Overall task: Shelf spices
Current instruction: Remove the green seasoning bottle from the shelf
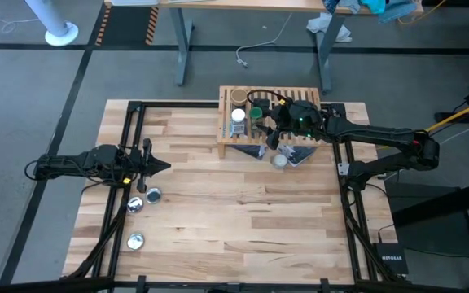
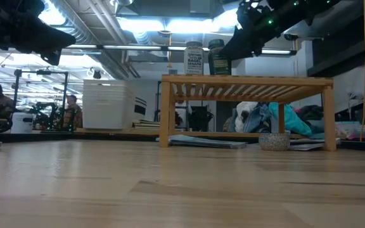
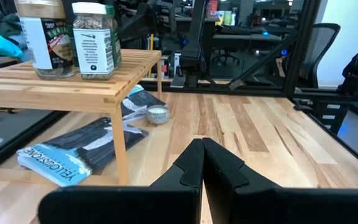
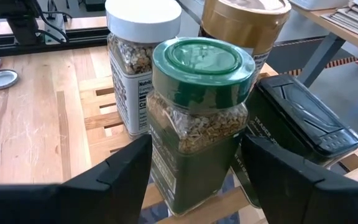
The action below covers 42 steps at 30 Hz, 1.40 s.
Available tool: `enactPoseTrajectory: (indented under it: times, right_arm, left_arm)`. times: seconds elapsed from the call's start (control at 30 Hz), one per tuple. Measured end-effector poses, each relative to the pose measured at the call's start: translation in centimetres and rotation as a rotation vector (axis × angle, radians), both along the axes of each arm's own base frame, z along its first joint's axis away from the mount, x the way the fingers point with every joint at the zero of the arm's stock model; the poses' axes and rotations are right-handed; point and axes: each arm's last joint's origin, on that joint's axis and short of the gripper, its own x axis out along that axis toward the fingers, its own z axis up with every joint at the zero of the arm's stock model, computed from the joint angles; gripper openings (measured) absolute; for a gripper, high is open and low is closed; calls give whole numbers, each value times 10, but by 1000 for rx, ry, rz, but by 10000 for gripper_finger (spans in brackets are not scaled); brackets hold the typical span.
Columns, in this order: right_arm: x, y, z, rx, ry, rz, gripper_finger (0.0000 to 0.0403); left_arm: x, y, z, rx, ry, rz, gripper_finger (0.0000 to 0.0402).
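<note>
Standing upright on the slatted wooden shelf [image 1: 229, 140], at twelve o'clock on the table, the green-lidded jar [image 4: 197, 124] is flanked by the right gripper [image 4: 194, 168], whose jaws are held apart on either side without touching it. The grasping step is judged about to begin: an even closing of the jaws is called for, so the jar is not tipped. Its long axis is vertical, lid upward. The white-capped jar [image 4: 138, 62] stands just beside it. The left gripper [image 1: 157, 166] waits at nine o'clock, jaws together.
</note>
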Motion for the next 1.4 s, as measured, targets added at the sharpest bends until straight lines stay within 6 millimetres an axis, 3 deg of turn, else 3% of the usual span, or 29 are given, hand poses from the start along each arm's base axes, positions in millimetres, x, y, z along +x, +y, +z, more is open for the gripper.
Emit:
enactPoseTrajectory:
  times: [0.33,0.7,1.0,1.4]
  right_arm:
    - [2,-1,-2,0,0,2,254]
    - [20,-7,-25,32,56,25,254]
    - [21,-7,-23,24,35,28,212]
    - [22,-7,-23,28,24,41,205]
  left_arm:
    - [0,0,0,0,0,0,0]
    - [0,0,0,0,0,0,0]
    - [0,0,0,0,0,0,0]
    - [0,0,0,0,0,0,0]
